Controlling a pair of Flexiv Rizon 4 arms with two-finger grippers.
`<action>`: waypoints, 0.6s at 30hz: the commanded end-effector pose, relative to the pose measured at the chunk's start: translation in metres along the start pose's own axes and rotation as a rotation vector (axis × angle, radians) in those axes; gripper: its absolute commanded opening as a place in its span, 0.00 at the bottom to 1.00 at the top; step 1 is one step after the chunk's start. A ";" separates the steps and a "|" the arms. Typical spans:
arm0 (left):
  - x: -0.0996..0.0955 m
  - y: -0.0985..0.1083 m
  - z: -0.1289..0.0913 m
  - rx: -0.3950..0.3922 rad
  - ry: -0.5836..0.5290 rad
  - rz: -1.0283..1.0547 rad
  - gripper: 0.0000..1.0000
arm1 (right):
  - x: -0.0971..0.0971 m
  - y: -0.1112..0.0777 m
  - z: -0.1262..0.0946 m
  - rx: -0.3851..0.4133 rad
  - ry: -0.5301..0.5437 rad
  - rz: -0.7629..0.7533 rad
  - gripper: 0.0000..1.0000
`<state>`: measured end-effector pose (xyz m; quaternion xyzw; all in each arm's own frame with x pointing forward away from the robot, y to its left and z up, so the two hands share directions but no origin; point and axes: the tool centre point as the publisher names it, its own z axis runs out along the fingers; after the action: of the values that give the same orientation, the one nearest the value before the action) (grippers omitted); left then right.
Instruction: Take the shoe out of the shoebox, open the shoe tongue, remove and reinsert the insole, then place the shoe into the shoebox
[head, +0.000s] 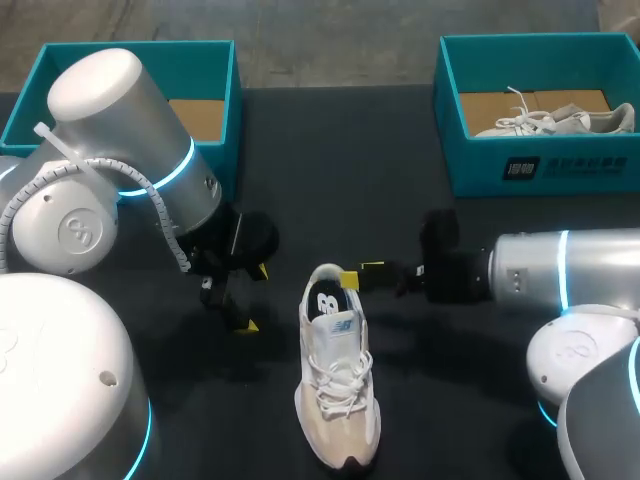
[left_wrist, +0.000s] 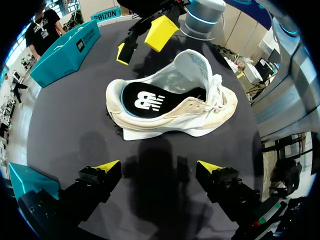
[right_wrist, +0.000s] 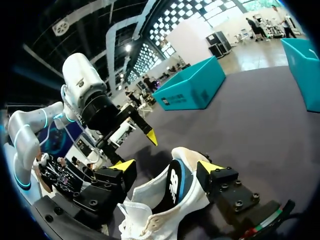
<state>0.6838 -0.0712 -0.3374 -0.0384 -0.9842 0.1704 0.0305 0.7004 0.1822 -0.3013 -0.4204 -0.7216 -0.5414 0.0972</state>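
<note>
A white and cream sneaker (head: 337, 375) lies upright in the middle of the table, heel to the far side. Its dark insole with a white logo (left_wrist: 145, 100) shows inside, and the tongue (left_wrist: 194, 67) stands pulled up. My right gripper (head: 360, 273) hovers open at the heel's right side. In the right wrist view the heel and insole (right_wrist: 174, 187) lie between and under its fingers (right_wrist: 166, 166). My left gripper (left_wrist: 159, 167) stands open and empty a short way left of the shoe (left_wrist: 170, 105), facing its side. It also shows as the left gripper (head: 250, 298) in the head view.
An open teal shoebox (head: 222, 110) stands at the back left behind my left arm. A second teal box (head: 540, 165) at the back right holds another white shoe (head: 555, 120). Dark tabletop lies between the boxes and around the sneaker.
</note>
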 end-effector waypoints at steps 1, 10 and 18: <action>0.000 0.000 0.001 -0.001 -0.001 0.000 1.00 | 0.007 0.008 -0.011 0.043 -0.066 -0.002 0.87; 0.000 0.000 0.001 -0.001 -0.001 0.000 1.00 | 0.009 0.019 -0.026 0.096 -0.214 -0.015 1.00; 0.000 0.000 0.001 -0.001 -0.001 0.000 1.00 | 0.009 0.023 -0.031 0.106 -0.281 -0.002 1.00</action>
<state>0.6837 -0.0712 -0.3374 -0.0384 -0.9842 0.1704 0.0305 0.7003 0.1567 -0.2716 -0.4566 -0.7428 -0.4869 0.0516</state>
